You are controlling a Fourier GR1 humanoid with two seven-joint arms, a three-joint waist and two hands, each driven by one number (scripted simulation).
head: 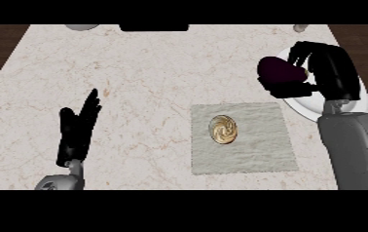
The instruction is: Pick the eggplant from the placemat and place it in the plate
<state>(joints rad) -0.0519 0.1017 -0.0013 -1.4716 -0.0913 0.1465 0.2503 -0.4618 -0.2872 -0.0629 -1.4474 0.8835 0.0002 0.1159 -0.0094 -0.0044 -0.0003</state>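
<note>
No text, label, brand, number or sign can be read anywhere.

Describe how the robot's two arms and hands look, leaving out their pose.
Both forearms are smooth grey cylinders: the right forearm broad, the left forearm a short stub with a rounded joint. The left hand and right hand are plain black with slim fingers. No cables or markings show.

One head view looks steeply down at the counter.

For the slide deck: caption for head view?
Right hand holds eggplant at the plate rim; left hand rests open.
</note>
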